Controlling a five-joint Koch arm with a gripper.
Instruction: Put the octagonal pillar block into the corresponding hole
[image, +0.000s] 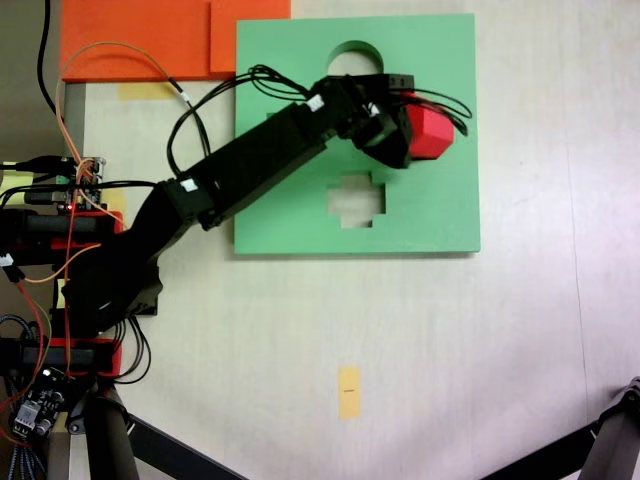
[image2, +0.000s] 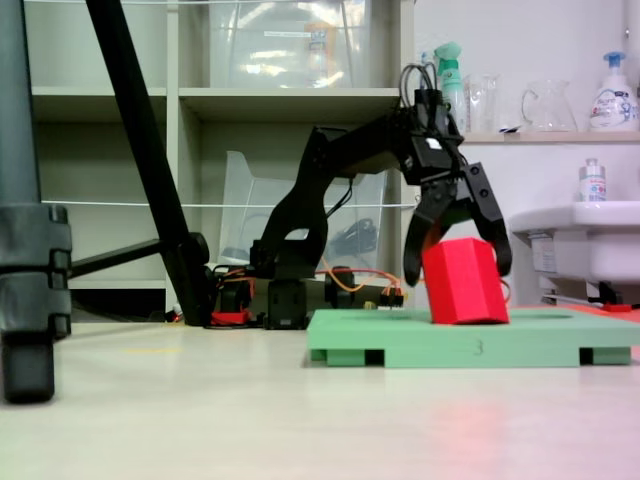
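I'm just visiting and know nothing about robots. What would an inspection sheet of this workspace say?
Surface: pale table.
Job's things: red block tilted on the green board, by its right side in the view from above; round and cross-shaped cutouts uncovered.
Clutter: orange foam; yellow tag.
Grippers: gripper astride the block, jaws spread.
Cables: orange and black wires by the arm's base.
Surroundings: shelves, sink, bottles, tripod leg.

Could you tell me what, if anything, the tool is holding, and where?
The tool straddles the octagonal pillar block at its upper sides; a firm grip cannot be told.
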